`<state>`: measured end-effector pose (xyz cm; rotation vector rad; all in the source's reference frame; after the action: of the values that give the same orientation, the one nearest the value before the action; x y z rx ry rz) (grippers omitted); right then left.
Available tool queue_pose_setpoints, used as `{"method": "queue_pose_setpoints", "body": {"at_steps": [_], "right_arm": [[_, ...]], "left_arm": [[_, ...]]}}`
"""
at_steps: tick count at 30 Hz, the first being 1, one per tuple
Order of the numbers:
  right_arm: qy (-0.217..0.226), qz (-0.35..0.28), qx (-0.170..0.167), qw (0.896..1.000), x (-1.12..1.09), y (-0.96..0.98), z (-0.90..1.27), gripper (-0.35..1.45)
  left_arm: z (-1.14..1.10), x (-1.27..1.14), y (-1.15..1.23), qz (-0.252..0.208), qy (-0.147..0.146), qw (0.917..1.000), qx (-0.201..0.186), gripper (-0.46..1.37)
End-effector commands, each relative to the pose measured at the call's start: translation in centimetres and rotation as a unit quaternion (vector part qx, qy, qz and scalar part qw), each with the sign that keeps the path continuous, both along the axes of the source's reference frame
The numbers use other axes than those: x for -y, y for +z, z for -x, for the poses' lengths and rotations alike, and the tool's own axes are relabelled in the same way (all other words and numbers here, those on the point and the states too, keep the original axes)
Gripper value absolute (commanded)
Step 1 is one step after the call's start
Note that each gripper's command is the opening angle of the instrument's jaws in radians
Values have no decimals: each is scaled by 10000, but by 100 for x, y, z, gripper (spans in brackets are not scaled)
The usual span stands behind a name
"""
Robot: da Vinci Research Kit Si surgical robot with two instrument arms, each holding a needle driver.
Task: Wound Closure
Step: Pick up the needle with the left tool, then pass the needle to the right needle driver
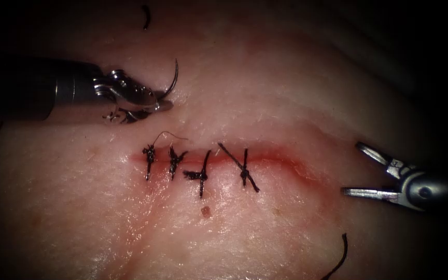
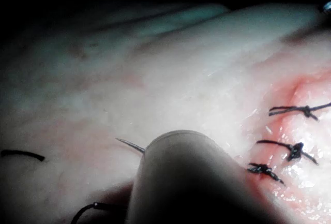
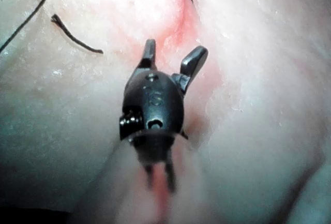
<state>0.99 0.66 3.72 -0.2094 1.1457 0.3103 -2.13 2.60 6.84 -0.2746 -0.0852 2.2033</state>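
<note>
Four stitches [image 1: 198, 168] cross the cut [image 1: 281, 155]; its right part gapes; left tool [image 1: 156, 102], jaws clenched on the needle [image 1: 173, 80] around its middle, holds it clear of tissue [image 1: 265, 93]; right tool [image 1: 361, 171] open, empty; next bite needs aiming right of the last stitch.

Only one mark close to readable: stamped digits on the dark wrist body of the right tool [image 3: 170, 58] in the right wrist view, looking like "16", second digit uncertain. No other lettering, label, brand or sign legible on either tool or on the tissue [image 1: 265, 228] in the endoscope view.
</note>
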Motion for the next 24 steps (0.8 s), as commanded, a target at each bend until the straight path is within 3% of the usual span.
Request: {"method": "queue_pose_setpoints", "body": {"at_steps": [1,6,10,12,14,17,24], "right_arm": [[-20,-8,-4,10000,0,0,0,122],[-25,-8,-7,10000,1,-1,1,120],[-14,-33,-17,10000,1,-1,1,119],[-2,-59,-26,10000,1,-1,1,118],[34,-136,-55,9999,1,-1,1,117],[81,-238,-93,9996,0,-1,1,116],[147,-366,-136,9991,-1,0,0,111]], "left_arm": [[-2,-1,-1,-31,-53,9999,104,-35],[-6,-2,-7,172,148,9988,430,-35],[-5,2,-18,337,660,9929,932,-35],[-4,5,-25,471,867,9876,1219,-35],[-1,9,-36,687,1107,9771,1680,-35],[3,13,-51,851,1262,9661,2087,-35],[11,21,-79,1179,1519,9504,2446,-35]]}}
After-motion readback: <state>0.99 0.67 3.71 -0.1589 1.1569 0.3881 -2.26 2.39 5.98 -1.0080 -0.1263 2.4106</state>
